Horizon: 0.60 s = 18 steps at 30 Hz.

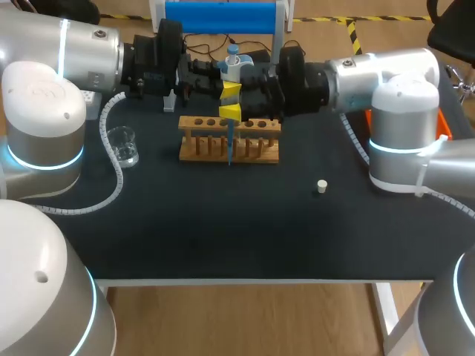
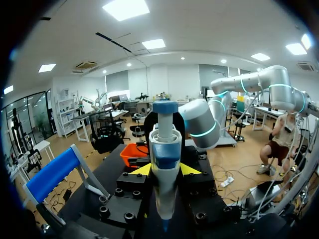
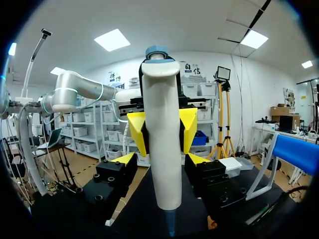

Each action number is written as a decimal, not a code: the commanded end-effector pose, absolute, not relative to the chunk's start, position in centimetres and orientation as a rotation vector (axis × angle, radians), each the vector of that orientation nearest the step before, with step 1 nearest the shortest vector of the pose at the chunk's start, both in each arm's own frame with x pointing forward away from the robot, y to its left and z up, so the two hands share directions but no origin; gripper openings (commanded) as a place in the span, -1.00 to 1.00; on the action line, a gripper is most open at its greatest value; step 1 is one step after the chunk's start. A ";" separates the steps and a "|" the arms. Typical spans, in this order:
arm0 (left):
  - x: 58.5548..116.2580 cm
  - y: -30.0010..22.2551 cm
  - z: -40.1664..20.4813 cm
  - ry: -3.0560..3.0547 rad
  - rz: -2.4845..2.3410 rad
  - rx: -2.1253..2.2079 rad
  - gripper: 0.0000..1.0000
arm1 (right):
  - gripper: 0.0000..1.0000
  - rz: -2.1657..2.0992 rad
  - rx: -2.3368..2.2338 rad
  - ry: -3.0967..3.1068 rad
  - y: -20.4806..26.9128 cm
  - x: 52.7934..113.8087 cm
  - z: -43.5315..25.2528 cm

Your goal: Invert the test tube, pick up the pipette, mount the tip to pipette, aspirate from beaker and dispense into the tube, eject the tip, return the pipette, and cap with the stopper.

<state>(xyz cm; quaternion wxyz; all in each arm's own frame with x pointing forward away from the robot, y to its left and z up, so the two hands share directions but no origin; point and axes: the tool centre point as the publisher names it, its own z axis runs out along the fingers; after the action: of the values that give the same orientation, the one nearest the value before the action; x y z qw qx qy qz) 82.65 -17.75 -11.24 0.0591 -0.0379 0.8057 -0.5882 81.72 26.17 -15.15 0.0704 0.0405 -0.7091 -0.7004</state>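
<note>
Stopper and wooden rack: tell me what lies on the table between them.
Nothing. In the head view, the stretch of black table between the stopper and the wooden rack is bare.

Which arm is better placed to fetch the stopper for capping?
Right, probably: the stopper lies on the table's right side, near the right arm's base; the left arm would have to reach across the wooden rack.

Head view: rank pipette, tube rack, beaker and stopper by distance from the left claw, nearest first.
1. pipette: gripped in the left claw.
2. tube rack: just below, in front.
3. beaker at left and stopper at right front: too close to call.
</note>
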 end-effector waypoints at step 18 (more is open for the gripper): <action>82.6 -17.7 -11.3 2.434 -1.785 -0.114 -1.00 | -1.00 -2.118 0.144 -2.117 26.4 81.9 -15.1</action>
<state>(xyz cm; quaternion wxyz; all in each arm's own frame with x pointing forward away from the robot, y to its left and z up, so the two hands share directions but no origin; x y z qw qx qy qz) 82.57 -17.79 -11.25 0.0587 -0.0382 0.8055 -0.5884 81.89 26.43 -15.05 0.0713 0.0474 -0.7050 -0.7041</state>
